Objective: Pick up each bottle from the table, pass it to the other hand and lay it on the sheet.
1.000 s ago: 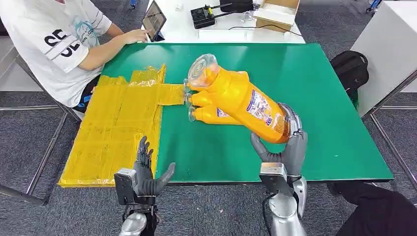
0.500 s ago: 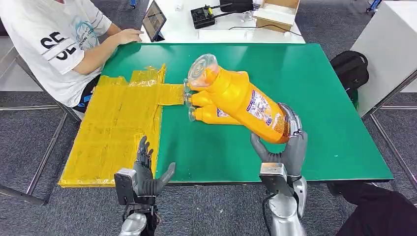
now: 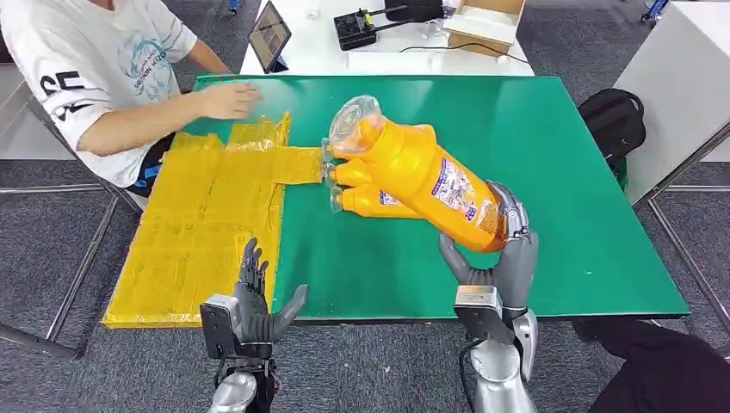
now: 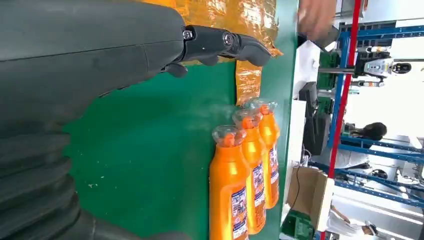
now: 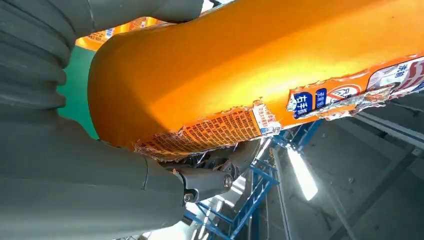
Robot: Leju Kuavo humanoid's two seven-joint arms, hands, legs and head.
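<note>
Your right hand grips an orange bottle by its base, lifted and tilted over the green table. Your left hand waits with fingers spread, holding nothing, at the near edge beside the yellow sheet. No bottle lies on that sheet; the handover is not yet made, and three bottles rest on the table. The left wrist view shows three bottles in a row; the right wrist view shows the held bottle's torn label. A person's hand reaches over the sheet's far end.
</note>
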